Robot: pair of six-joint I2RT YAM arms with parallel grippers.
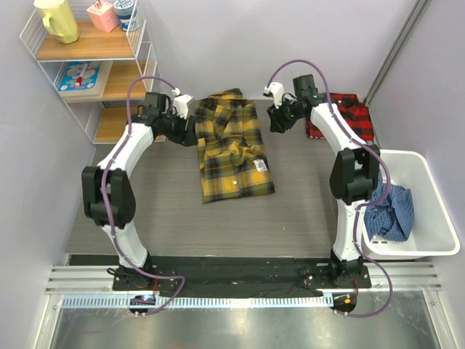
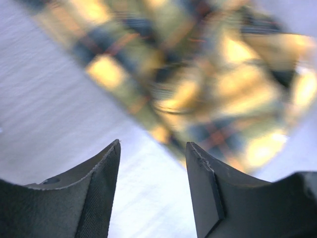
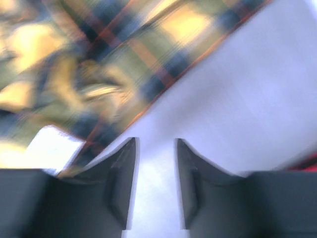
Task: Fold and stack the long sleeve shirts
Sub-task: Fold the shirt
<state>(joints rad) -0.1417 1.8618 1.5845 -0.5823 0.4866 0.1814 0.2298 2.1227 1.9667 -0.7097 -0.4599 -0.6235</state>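
Top external: yellow shirt (image 1: 231, 149) lies on the table (image 1: 145, 211) at mid-far centre, folded into a rough upright rectangle, collar end away from the arm bases, white label showing on its lower right part. Red shirt (image 1: 349, 116) sits well apart at the far right, a compact folded block, partly hidden behind the right arm. Left gripper (image 1: 190, 125) is just beside the yellow shirt's upper left edge; right gripper (image 1: 276, 120) is just off its upper right corner, between the two shirts. White bin (image 1: 436, 218) at the right edge holds a crumpled blue cloth (image 1: 389, 211). Wire shelf (image 1: 94, 51) stands at far left. Left wrist: left gripper (image 2: 153, 146) with jaws parted, nothing between them, bare table in the gap; yellow shirt (image 2: 198, 74) blurred just ahead of the tips, not touching. Right wrist: right gripper (image 3: 156, 141) also released, jaws apart with only table between them; yellow shirt (image 3: 89, 59) blurred, ahead and to the left, its edge running close by the left finger. Whether that finger touches cloth, cannot tell.
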